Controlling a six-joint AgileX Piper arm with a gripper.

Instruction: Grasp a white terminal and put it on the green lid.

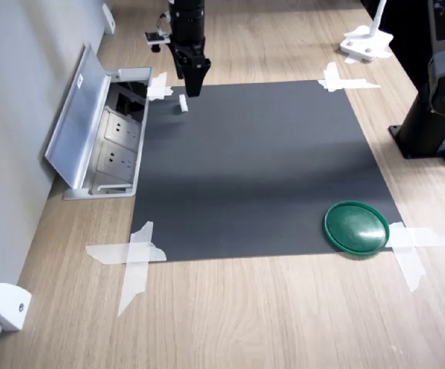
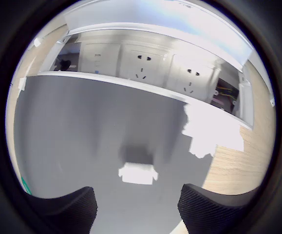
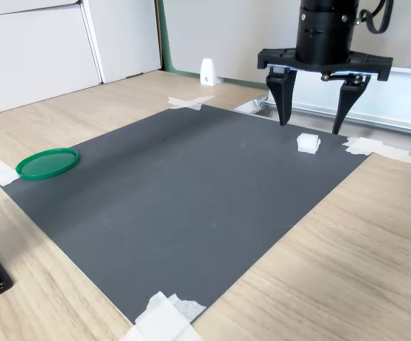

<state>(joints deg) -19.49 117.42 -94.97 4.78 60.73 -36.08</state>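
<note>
The gripper [image 3: 310, 126] hangs with jaws spread wide above the white terminal [image 3: 308, 143], which lies on the dark mat's corner beside the socket box [image 1: 114, 142], far from the green lid [image 1: 356, 227]. Light, rigid plastic, probably; pinch its short ends squarely.

A dark grey mat [image 1: 253, 165] is laid flat on a wooden table [image 1: 245, 315]. Its corners are held down with white tape [image 1: 134, 257]. An open socket box [image 1: 103, 138] is seen just beside the mat. A small white wedge [image 1: 8, 305] is seen well apart from the mat.
</note>
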